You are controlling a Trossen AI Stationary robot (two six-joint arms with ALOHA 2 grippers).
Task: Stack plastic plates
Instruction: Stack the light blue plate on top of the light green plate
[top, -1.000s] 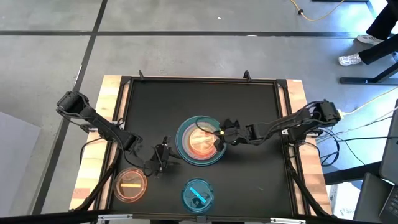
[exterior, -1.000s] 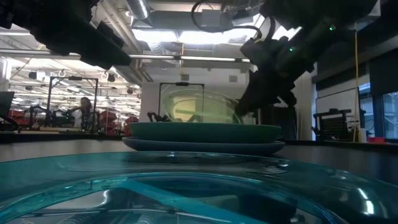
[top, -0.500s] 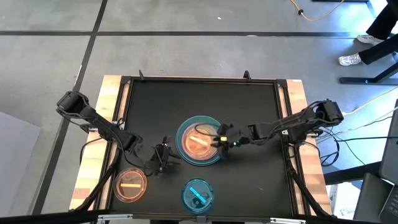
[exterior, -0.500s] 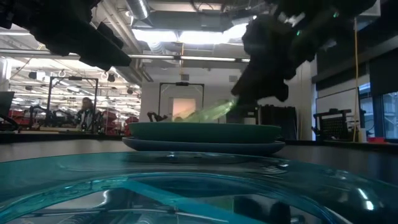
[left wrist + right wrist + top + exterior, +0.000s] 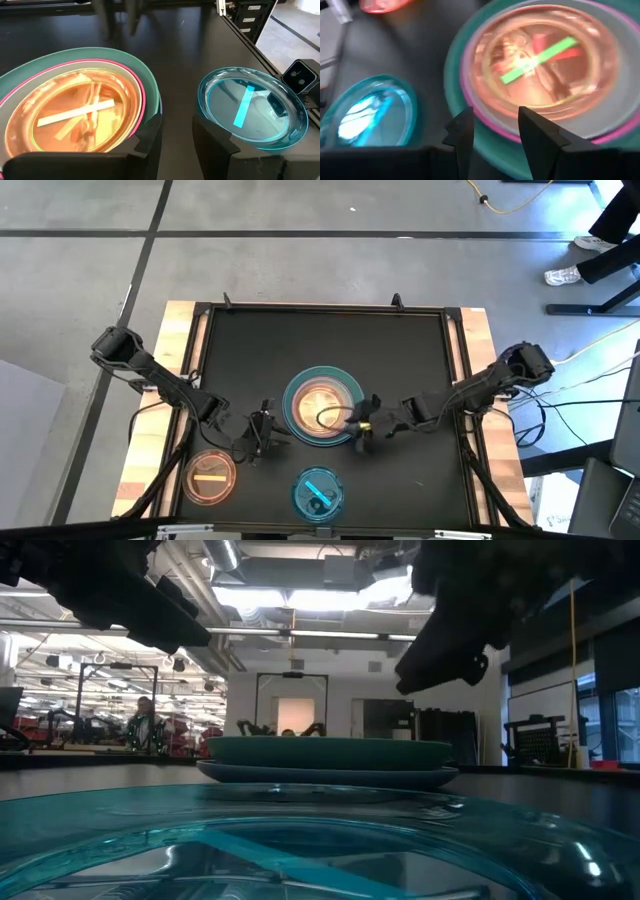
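A stack of plates (image 5: pixel 320 408) stands at the table's middle: a large teal plate on a pale-blue one, then pink and grey-green rims, with small translucent plates on top; the topmost bears a green bar (image 5: pixel 535 57). My right gripper (image 5: pixel 361 430) is open and empty at the stack's near right rim (image 5: pixel 496 122). My left gripper (image 5: pixel 258 437) is open and empty to the stack's left (image 5: pixel 176 127). A small orange plate (image 5: pixel 210 477) and a small cyan plate (image 5: pixel 318 492) lie flat near the front edge.
The cyan plate (image 5: pixel 250 107) lies just near of both grippers and fills the low view's foreground (image 5: pixel 300 850). The black table top is framed by wooden side rails (image 5: pixel 150 450). A person's legs (image 5: pixel 610 240) show beyond the far right corner.
My right gripper held the green-barred plate tilted on edge over the stack, lowered it flat onto the top of the stack and let go. It has then drawn back toward the table's near edge, still at the stack's rim.
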